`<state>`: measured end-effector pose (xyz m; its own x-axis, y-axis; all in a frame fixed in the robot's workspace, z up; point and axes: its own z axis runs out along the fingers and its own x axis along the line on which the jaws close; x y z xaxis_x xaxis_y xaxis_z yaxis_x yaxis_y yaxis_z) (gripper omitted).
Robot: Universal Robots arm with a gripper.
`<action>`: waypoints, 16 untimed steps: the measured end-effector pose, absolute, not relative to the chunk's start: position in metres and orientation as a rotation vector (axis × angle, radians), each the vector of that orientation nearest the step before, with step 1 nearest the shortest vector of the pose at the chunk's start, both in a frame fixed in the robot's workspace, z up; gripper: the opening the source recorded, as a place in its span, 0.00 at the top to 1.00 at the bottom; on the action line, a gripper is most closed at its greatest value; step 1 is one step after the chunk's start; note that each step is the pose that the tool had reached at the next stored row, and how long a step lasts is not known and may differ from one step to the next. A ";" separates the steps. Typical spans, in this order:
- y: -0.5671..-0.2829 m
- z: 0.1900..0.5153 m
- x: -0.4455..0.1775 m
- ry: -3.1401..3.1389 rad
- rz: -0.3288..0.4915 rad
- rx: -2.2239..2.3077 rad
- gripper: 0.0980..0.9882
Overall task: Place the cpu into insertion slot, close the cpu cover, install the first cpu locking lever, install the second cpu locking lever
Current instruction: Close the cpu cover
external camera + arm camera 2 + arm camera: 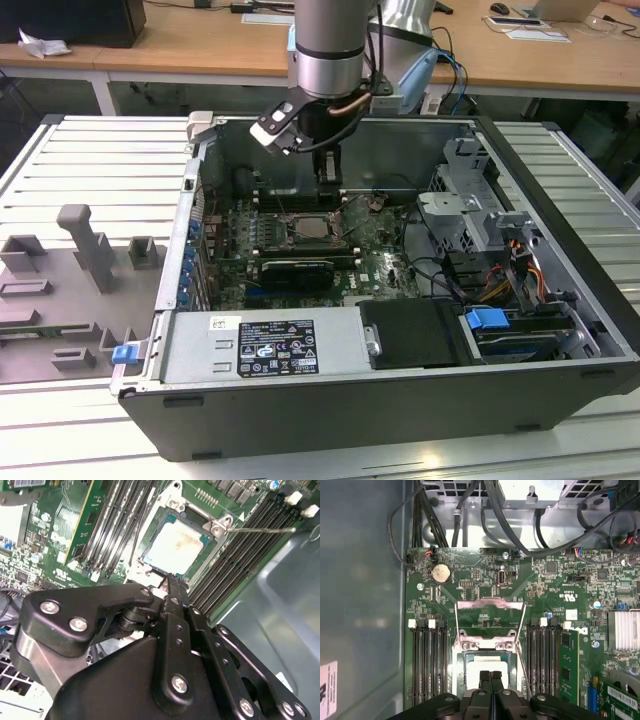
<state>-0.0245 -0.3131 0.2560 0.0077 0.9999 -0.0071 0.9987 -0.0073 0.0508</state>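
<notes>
- Hovering at upper centre of the exterior view, gripper (328, 186) has its fingers pressed together, empty, poised above the insertion slot (465, 662).
- cpu (485, 663) sits seated there; cpu cover (490, 602) stands open, leaving it exposed.

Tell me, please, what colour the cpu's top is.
The cpu top is pale silver-grey; the second wrist view shows it best.

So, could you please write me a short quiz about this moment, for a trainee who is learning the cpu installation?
1. True or false: the cpu already lies in the insertion slot.
2. The cpu cover is: A) swung open; B) closed over the chip; C) lying outside the case.
3. Fill in: the gripper, hanging over the cpu, has its fingers ____.
Key: 1 true; 2 A; 3 shut.
</notes>
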 end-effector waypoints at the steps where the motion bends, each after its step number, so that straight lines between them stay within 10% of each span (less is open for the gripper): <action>1: -0.313 0.256 -0.024 2.185 0.046 2.201 0.99; 16: -0.313 0.269 -0.004 2.192 0.034 2.208 0.99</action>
